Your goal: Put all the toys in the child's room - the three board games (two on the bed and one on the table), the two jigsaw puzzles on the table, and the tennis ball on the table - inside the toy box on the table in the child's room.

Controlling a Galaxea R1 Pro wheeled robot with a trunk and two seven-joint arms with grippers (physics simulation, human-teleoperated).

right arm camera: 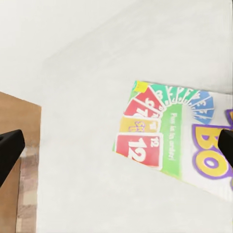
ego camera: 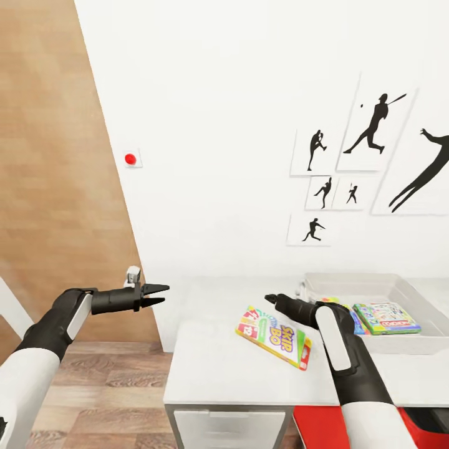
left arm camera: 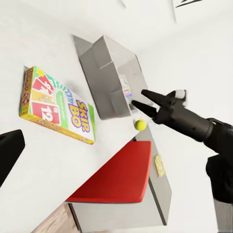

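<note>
Head view: white "SKIP BO" card box with orange sides (ego camera: 274, 337) lay flat and askew on the pale grey-white desk top (ego camera: 218, 368), just beside the shallow light-grey plastic tub (ego camera: 380, 287) and apart from it; green-white Monopoly box (ego camera: 386, 318) rested inside the tub, a blue-edged item half hidden beside it. Right gripper (ego camera: 272, 299) hovered above the desk at the card box's left end, empty; spread of its fingers could not be told here. Left gripper (ego camera: 159, 295) hung off the desk's end over the wood-plank floor (ego camera: 106, 380), fingers slightly parted, empty. Black baseball-player silhouette pictures (ego camera: 374, 125) hung on the white wall. Left wrist view: same card box (left arm camera: 56, 107) flat on the desk, tub (left arm camera: 109, 77) beyond it, small yellow-green ball (left arm camera: 141, 124) just beside the tub's wall, right gripper (left arm camera: 141, 99) with fingers narrowly apart, empty. Right wrist view: card box (right arm camera: 177, 141) lay directly below, dark fingertips (right arm camera: 9, 150) wide apart at both edges.
</note>
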